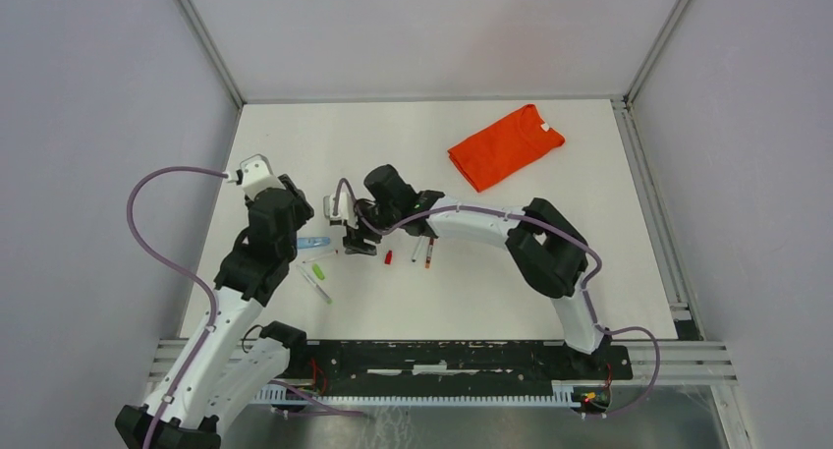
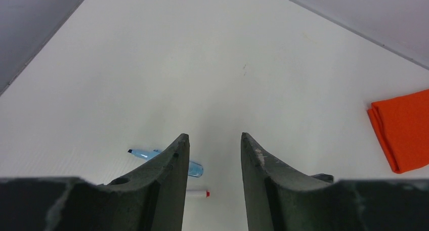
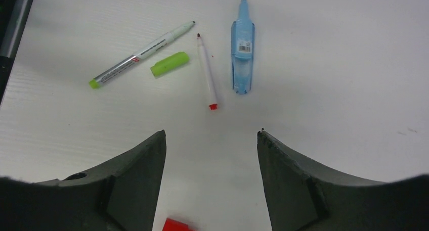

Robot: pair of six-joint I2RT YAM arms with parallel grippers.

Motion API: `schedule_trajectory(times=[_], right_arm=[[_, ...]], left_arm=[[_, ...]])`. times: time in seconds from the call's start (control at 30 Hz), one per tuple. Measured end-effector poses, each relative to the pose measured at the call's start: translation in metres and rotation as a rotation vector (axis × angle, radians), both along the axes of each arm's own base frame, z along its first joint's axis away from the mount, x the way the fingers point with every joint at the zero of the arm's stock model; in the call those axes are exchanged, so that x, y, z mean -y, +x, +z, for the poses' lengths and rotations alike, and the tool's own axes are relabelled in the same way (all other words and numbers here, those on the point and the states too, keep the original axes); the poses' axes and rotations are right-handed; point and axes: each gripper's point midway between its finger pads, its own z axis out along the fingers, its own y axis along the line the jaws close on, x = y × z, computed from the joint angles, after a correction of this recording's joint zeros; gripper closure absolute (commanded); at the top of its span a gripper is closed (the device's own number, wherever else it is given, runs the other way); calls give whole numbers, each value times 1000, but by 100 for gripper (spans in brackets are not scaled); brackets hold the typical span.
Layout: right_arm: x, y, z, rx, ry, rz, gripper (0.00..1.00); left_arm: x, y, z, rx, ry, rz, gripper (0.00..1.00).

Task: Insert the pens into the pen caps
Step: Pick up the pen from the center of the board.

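Note:
In the right wrist view a green pen [image 3: 141, 54], a green cap [image 3: 169, 64], a thin white pen with a red end [image 3: 206, 72] and an uncapped blue highlighter [image 3: 243, 54] lie on the table ahead of my open right gripper [image 3: 210, 132]. A red cap [image 3: 177, 225] lies between its fingers, near the wrist. My left gripper [image 2: 212, 136] is open and empty, well above the blue highlighter [image 2: 195, 169] and the red-ended pen [image 2: 197, 193]. From above, the left gripper [image 1: 301, 227] and right gripper [image 1: 359, 241] flank the blue highlighter [image 1: 314, 243] and green cap [image 1: 317, 270].
Two more pens [image 1: 422, 250] lie side by side under the right forearm. A folded orange shirt [image 1: 504, 144] lies at the back right, also in the left wrist view [image 2: 402, 130]. Grey walls and a metal frame enclose the white table [image 1: 462, 292].

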Motion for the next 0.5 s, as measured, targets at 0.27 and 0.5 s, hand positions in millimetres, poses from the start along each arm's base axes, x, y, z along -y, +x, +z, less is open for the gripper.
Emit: schedule_trajectory(times=[0.27,0.5], right_arm=[[-36,-5,-37,-36,-33,72,32],[-53,0,-59,-66,-40,76,39]], left_arm=[[-6,-6,7,40,-7,18,52],[-7,-7,8,45,-5,28,52]])
